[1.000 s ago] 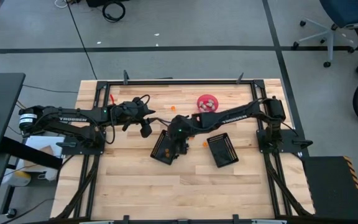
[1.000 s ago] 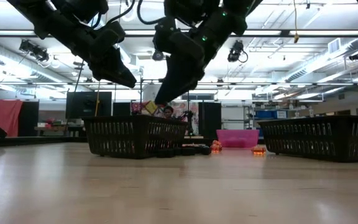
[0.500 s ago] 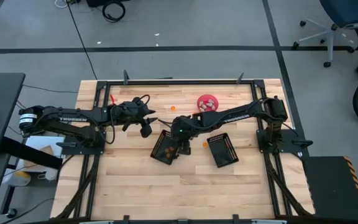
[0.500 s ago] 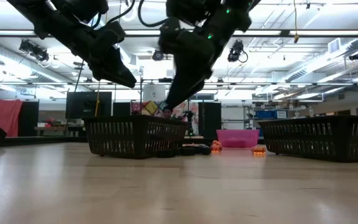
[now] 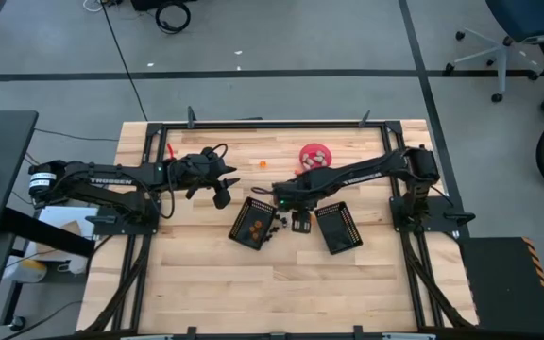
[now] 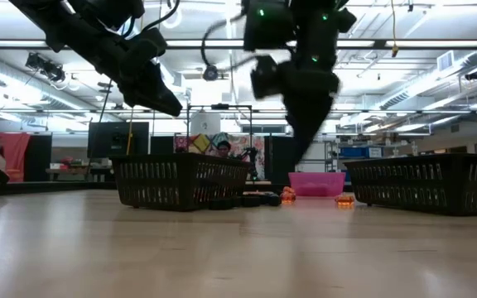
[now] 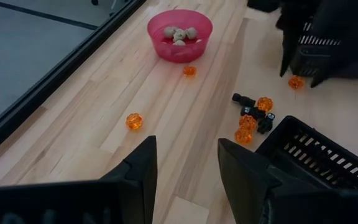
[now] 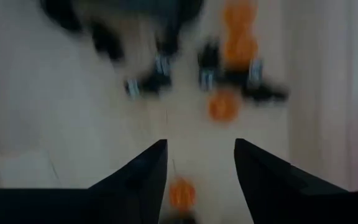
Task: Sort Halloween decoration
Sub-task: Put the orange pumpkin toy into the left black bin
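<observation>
Overhead, my right hand (image 5: 299,221) hangs over the gap between the two black mesh baskets, the left basket (image 5: 252,224) holding orange pieces (image 5: 251,227) and the right basket (image 5: 338,227) showing none that I can make out. Its fingers are spread and carry nothing. My left hand (image 5: 221,195) waits just left of the left basket, likewise spread and empty. One orange piece (image 5: 263,163) lies alone on the far part of the desk (image 5: 206,283), and the pink bowl (image 5: 315,156) beyond holds pale pieces.

Level view: my right hand (image 6: 301,157) points down between the baskets; black pieces (image 6: 251,199) and an orange piece (image 6: 288,194) lie on the desk near the bowl (image 6: 316,184), another orange one (image 6: 344,199) by the right basket (image 6: 425,182).

Left wrist view: loose orange pieces (image 7: 248,122) and black pieces (image 7: 246,100) cluster beside the near basket (image 7: 328,163); three more orange ones (image 7: 133,121) lie apart; pale pieces (image 7: 180,33) sit in the bowl.

Right wrist view: between my open fingers (image 8: 145,174), blurred orange (image 8: 222,107) and black (image 8: 148,84) pieces lie below.

Step in hand, as I judge it: reaching for the next loose piece. The next move calls for descending squarely over a single piece, closing on it alone, then carrying it to the container of its colour.
</observation>
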You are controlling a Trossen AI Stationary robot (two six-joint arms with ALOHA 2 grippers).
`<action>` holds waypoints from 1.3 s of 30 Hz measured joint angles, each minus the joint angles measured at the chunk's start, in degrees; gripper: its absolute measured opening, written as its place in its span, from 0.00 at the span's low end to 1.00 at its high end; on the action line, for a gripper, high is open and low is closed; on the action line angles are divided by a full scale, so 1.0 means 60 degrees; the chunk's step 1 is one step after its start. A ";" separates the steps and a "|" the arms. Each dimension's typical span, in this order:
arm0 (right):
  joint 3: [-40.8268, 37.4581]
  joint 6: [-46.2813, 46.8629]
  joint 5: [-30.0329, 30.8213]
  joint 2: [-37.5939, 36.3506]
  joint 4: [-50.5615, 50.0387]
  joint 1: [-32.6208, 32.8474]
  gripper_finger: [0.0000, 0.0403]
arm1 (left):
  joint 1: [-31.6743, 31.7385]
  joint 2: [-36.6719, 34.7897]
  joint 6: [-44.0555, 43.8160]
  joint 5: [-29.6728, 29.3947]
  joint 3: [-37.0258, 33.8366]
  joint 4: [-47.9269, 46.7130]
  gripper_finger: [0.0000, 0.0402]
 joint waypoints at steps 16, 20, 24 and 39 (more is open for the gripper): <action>0.0055 -0.0597 -0.0173 0.1199 -0.1260 0.0201 0.50 | 0.0007 0.0000 0.0007 0.0000 0.0011 0.0162 0.35; 0.0047 -0.0841 -0.0112 0.1391 -0.1277 0.0210 0.49 | 0.0007 0.0000 0.0007 0.0000 0.0011 0.0124 0.35; 0.0047 -0.0953 -0.0123 0.1546 -0.1221 0.0250 0.47 | 0.0007 0.0000 0.0007 0.0000 0.0011 0.0080 0.35; 0.0197 -0.0977 0.0464 0.1634 -0.1445 0.0350 0.21 | 0.0007 0.0000 0.0007 0.0000 0.0011 0.0080 0.35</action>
